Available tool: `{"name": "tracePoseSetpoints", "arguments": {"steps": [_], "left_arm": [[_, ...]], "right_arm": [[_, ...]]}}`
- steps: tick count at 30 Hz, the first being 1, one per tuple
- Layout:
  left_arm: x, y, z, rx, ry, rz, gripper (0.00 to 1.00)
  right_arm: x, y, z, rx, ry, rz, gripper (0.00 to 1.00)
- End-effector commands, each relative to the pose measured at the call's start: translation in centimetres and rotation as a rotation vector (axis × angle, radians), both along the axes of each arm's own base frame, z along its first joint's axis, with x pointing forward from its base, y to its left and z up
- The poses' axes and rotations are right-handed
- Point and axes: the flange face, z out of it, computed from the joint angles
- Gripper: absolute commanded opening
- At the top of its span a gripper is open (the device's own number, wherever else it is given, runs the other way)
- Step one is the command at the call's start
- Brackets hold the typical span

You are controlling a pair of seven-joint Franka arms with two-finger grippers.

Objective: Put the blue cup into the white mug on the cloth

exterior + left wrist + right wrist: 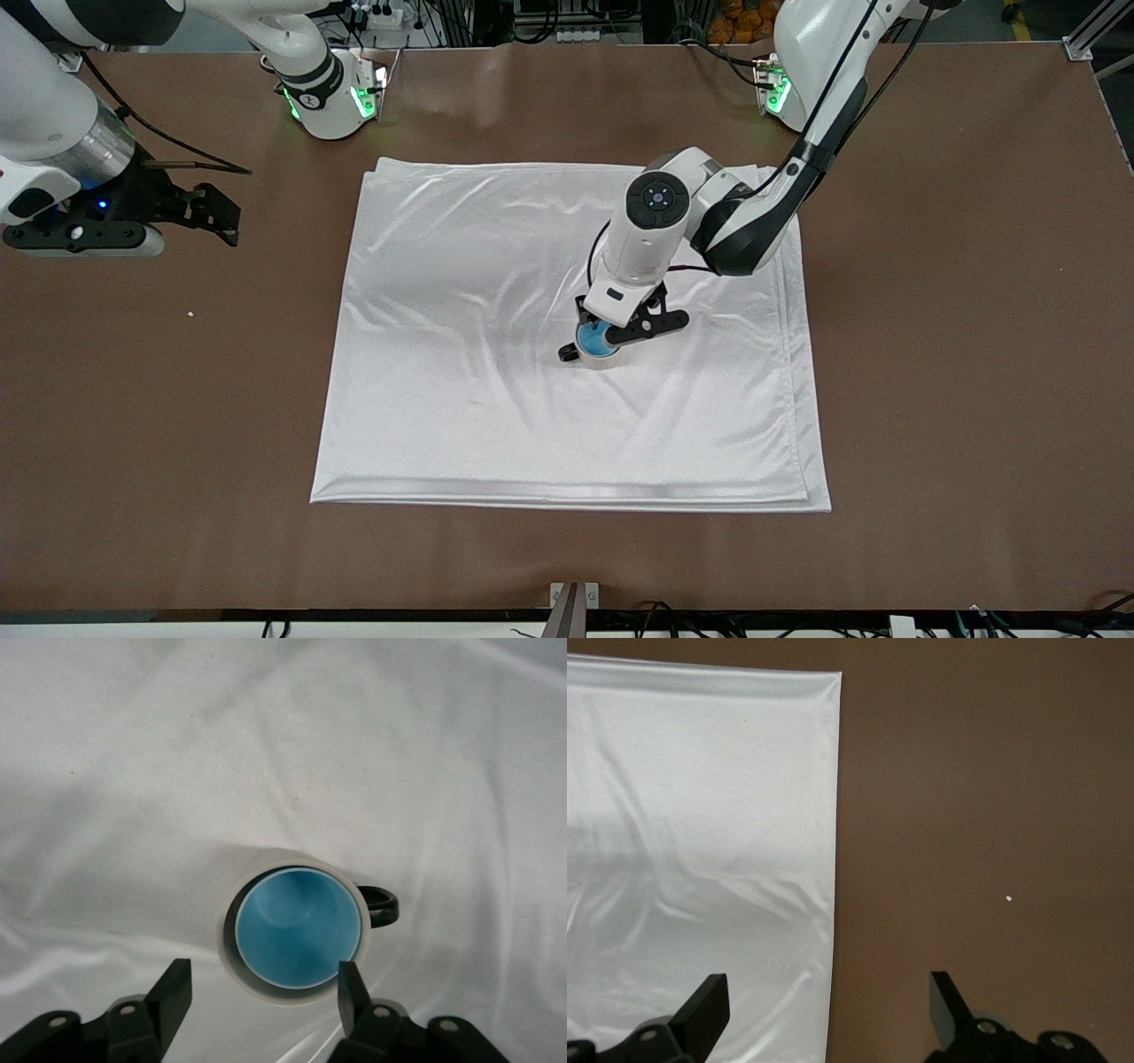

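Note:
The blue cup (595,341) sits inside the white mug (611,361), which stands upright on the cloth (478,372) toward the left arm's end. In the left wrist view the cup's bright blue inside (299,926) fills the mug's rim (232,948), and the black handle (383,904) sticks out to one side. My left gripper (620,326) is just over the mug, open and empty (266,979), with its fingertips (180,979) apart from the rim. My right gripper (217,213) waits open and empty (828,983) over the bare table at the right arm's end.
The brown table (957,354) surrounds the cloth on all sides. A tiny white speck (190,314) lies on the table near the right arm's end, also in the right wrist view (1008,898). The cloth's edge (835,815) shows there too.

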Motion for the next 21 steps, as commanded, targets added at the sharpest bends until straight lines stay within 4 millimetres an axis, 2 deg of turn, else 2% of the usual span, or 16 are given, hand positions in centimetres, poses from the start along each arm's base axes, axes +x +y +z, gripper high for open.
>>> {"name": "tracePoseSetpoints", "arguments": {"steps": [1, 7, 14, 21], "left_arm": [[0.9, 0.6, 3.8, -0.001, -0.065, 0.022, 1.0], [1.1, 1.4, 6.3, 0.01, -0.082, 0.033, 1.0], [0.9, 3.9, 11.4, 0.07, -0.101, 0.053, 1.0], [1.1, 8.0, 16.5, 0.129, -0.109, 0.006, 1.0]], "right_arm": [[1.5, -1.8, 0.8, 0.068, -0.014, -0.039, 1.0], [2.1, -2.2, 0.6, 0.11, -0.008, -0.055, 1.0], [2.5, -3.9, 0.6, 0.112, -0.002, -0.024, 1.0], [2.2, -4.3, 0.3, 0.108, 0.034, -0.031, 1.0]]}}
